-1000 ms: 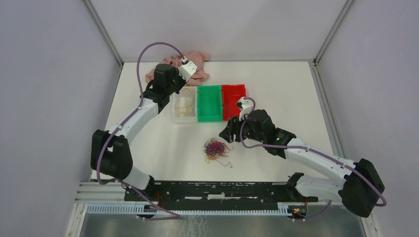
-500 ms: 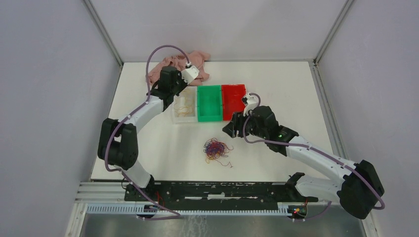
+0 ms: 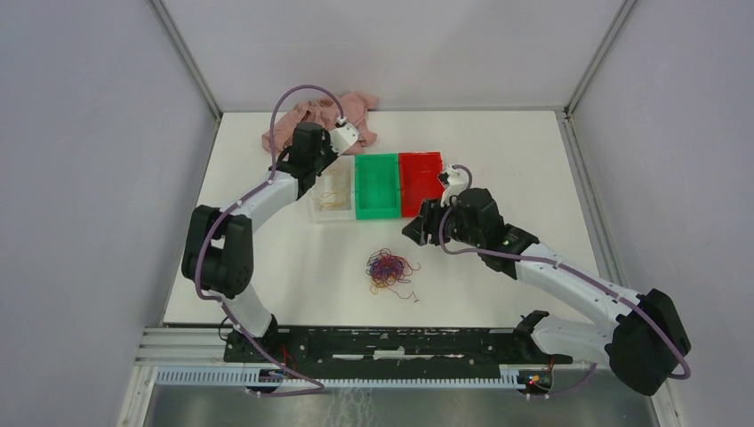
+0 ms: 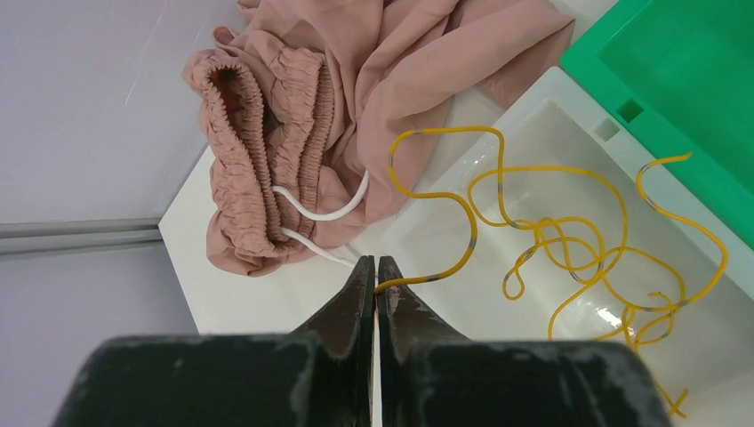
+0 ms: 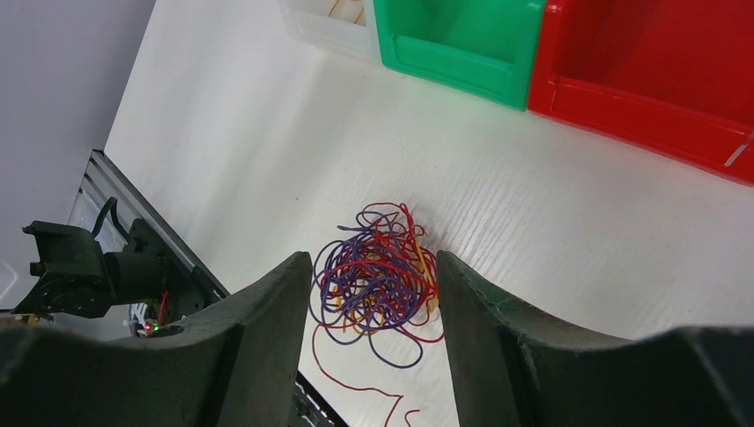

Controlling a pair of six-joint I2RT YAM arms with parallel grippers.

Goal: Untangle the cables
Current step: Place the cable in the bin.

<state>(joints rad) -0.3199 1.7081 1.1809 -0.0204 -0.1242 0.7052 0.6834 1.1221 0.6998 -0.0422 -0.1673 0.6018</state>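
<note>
Tangle (image 5: 378, 276): purple, red, yellow strands mixed. Loose cables (image 4: 569, 240) in white bin (image 4: 544, 96): yellow with grey bands. Green bin (image 3: 377, 185), red bin (image 3: 420, 178). Cloth (image 4: 427, 62) pink, its string (image 4: 324, 213) white. Table (image 3: 293, 258) white. Wall (image 3: 89, 178) pale grey.

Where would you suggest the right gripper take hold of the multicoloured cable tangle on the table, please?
Probably a purple loop bulging from the near edge of the tangle, rather than the dense middle. It stands clear of the clump, so the open right gripper could come straight down from above, fingers astride that single strand, and draw it out.
</note>
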